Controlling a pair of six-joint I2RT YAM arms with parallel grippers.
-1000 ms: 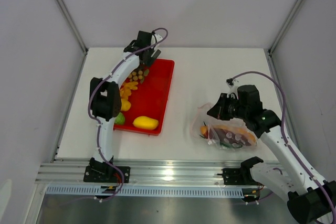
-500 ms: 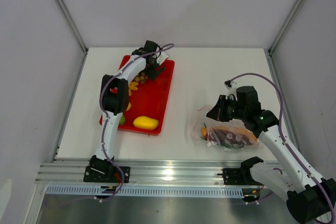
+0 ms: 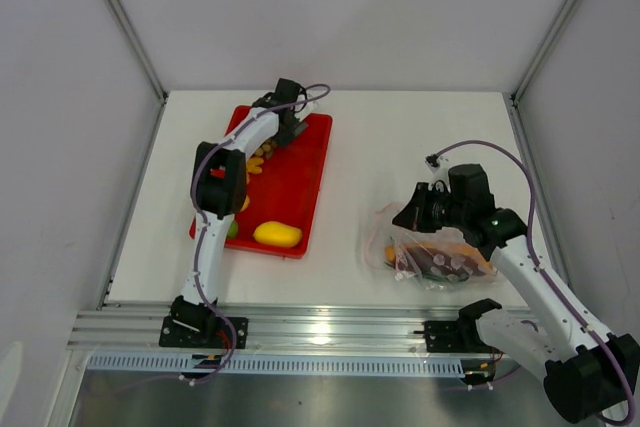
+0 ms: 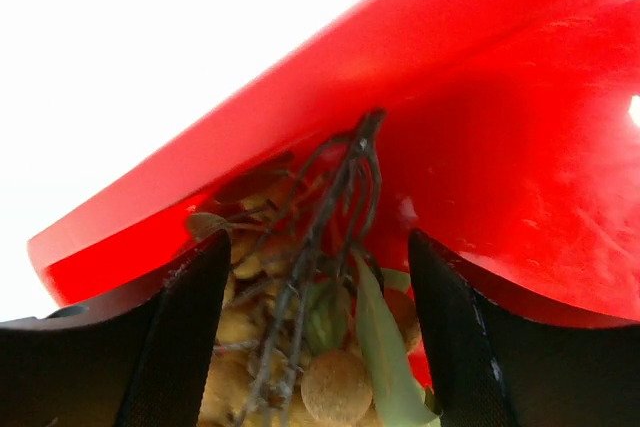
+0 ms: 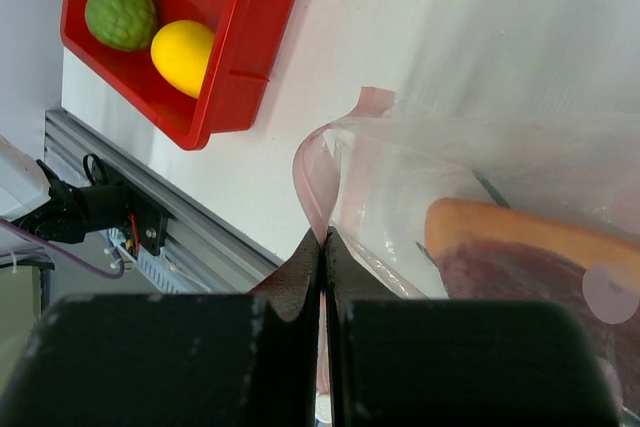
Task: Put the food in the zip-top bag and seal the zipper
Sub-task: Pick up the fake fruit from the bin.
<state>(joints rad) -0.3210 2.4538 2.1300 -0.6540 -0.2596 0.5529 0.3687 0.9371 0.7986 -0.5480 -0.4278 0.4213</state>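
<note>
Left wrist view: grape cluster (image 4: 330, 387) sits between wide left jaws, stem toward red tray (image 4: 520, 147) wall. Shut right jaws pinch zip-top bag (image 5: 480, 177).

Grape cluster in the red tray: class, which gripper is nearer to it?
Left. The left gripper has its fingers either side of the grape cluster in the red tray. The right gripper is across the table, pinching the zip-top bag at its edge.

overhead view looking down, wrist views close, all sharing red tray (image 3: 296, 175)
</note>
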